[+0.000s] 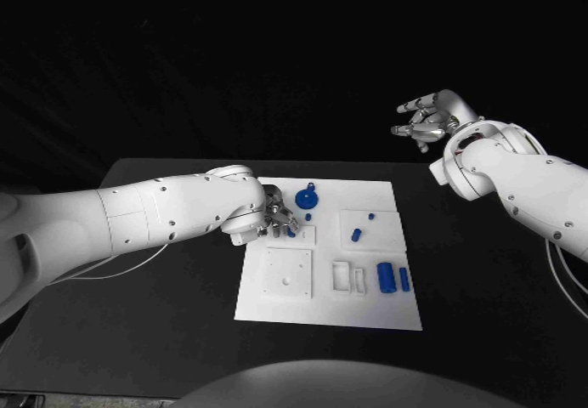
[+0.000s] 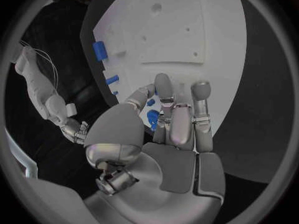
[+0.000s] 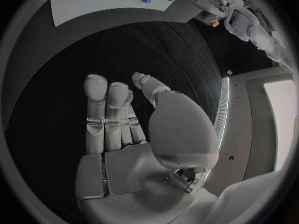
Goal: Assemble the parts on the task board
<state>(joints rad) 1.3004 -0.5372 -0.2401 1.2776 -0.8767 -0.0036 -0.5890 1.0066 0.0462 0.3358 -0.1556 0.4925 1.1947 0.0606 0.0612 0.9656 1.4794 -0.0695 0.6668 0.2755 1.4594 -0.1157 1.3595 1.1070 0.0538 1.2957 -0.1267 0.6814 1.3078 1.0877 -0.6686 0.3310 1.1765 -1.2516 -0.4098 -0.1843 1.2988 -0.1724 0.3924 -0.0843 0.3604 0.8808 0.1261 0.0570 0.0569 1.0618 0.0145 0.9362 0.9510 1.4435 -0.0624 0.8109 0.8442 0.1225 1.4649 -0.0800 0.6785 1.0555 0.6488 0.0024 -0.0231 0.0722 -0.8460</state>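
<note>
Black bench: carries white task board.
Left hand: on board, grasp unclear.
Right hand: raised, spread, empty.
Blue parts: beside left hand.

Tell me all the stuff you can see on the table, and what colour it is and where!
Table: one, black, under everything.
Board: one, white, lying flat in the middle of the table.
Round part: one, blue, at the far edge of the board.
Small pegs: three, blue, mid-board, right of the left hand.
Cylinders: two, blue, lying side by side near the board's right edge.
Left hand: one, silver, hovering over the board's left side, probably holding something.
Right hand: one, silver, raised beyond the table's far right corner, fingers apart, holding nothing.
</note>
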